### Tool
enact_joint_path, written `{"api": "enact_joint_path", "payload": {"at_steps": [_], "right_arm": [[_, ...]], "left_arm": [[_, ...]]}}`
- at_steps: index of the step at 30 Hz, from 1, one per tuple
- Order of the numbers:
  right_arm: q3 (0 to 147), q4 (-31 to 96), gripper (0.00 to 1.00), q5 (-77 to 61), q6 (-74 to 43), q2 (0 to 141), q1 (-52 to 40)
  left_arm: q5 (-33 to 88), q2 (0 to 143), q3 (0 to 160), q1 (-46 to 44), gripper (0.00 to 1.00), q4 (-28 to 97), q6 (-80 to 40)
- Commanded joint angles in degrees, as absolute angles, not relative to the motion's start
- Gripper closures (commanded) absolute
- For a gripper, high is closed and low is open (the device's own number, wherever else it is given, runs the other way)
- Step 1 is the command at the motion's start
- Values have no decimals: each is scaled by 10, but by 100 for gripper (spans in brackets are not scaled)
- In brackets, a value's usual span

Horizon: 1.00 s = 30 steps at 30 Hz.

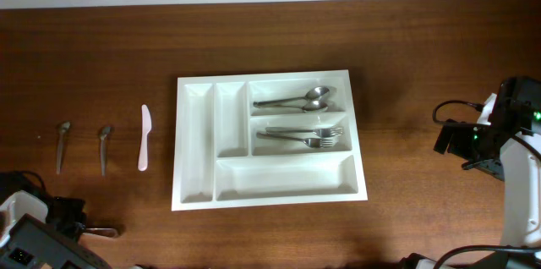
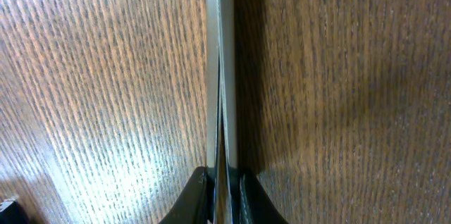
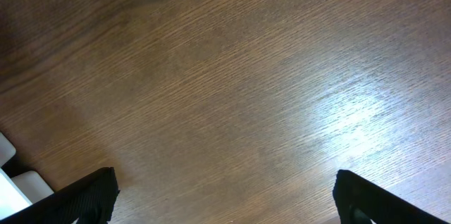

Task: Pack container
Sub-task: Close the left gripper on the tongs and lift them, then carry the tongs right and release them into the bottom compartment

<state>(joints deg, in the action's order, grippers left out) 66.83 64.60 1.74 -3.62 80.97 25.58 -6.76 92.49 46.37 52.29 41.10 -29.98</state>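
A dark wooden table (image 1: 84, 66) fills the overhead view, and the container (image 1: 283, 178), a white five-compartment cutlery tray, lies flat at its middle, well apart from both arms. Its upper wide compartment holds two spoons (image 1: 304, 100) and the wide one below that holds two forks (image 1: 304, 137), all lying lengthwise. On the bare wood left of the tray a white plastic knife (image 1: 144, 138) lies near the rim without touching it. Farther left are a small metal spoon (image 1: 62, 144) and a second small spoon (image 1: 104, 146), side by side and apart. Only the knife lies between these spoons and the tray. The right gripper (image 3: 222, 196) is at the table's right side, well away from the tray, its jaws spread wide with only wood grain between them and nothing in its grasp. The left gripper (image 2: 224, 189) is at the near left corner, low over the wood, with its fingers (image 2: 201, 196) pinched together on a thin metal utensil (image 2: 220, 76). The wrist camera sees the utensil edge-on, so its kind cannot be told. It runs straight out from the jaws along the tabletop.
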Motion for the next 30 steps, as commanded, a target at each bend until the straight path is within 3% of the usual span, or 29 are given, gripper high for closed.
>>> {"api": "enact_joint_path", "payload": {"at_steps": [1,7,9,19,26,30], "right_arm": [[669,644,1,27,-34,812,259],[669,644,1,27,-34,812,259],[669,644,1,27,-34,812,259],[669,644,1,27,-34,812,259],[669,644,1,27,-34,812,259],[669,644,1,27,-34,812,259]], "left_arm": [[-76,929,458,524,92,411,-299],[-73,929,458,524,93,412,-298],[-66,928,461,523,97,414,-293],[-1,879,521,492,98,430,-205],[167,790,612,414,96,457,-91],[178,735,646,326,91,461,-74]]}}
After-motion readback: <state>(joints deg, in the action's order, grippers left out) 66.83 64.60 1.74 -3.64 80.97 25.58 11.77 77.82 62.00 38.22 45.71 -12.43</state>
